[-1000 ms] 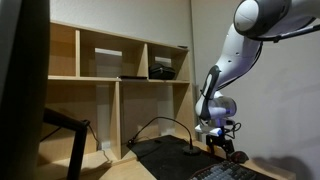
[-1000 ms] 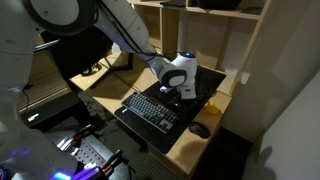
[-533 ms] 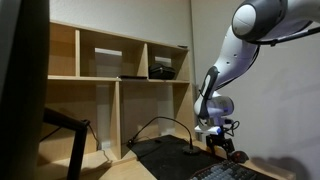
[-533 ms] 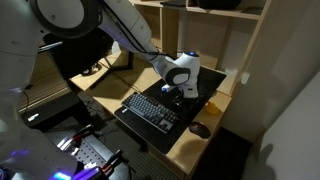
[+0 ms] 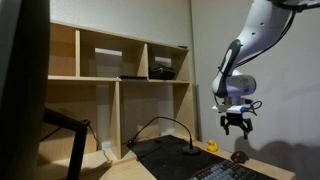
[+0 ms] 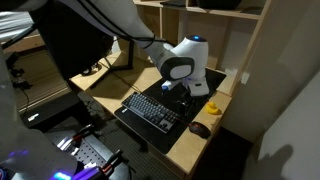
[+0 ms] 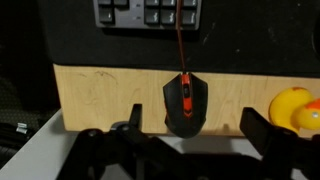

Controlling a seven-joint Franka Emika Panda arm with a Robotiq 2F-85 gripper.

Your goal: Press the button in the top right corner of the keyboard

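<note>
The black keyboard point(image 6: 152, 110) lies on a black desk mat point(image 6: 205, 85); it also shows at the bottom edge of an exterior view point(image 5: 222, 172), and its right end shows at the top of the wrist view point(image 7: 150, 12). My gripper point(image 5: 236, 128) hangs open and empty well above the desk. In the wrist view my gripper point(image 7: 192, 122) has its two fingers spread either side of a black mouse with an orange stripe point(image 7: 183, 95), which lies far below on the wooden desk. The keyboard's top right corner is in the wrist view.
A yellow rubber duck point(image 7: 296, 108) sits on the desk beside the mouse point(image 6: 200, 130); it shows in both exterior views point(image 5: 211, 147) point(image 6: 214, 108). Wooden shelving point(image 5: 120, 70) stands behind the desk. A dark monitor edge point(image 5: 20, 90) fills one side.
The arm has lifted the gripper from just above the mat to well above the desk and shifted it sideways over the mouse. The objects on the desk have not moved.
</note>
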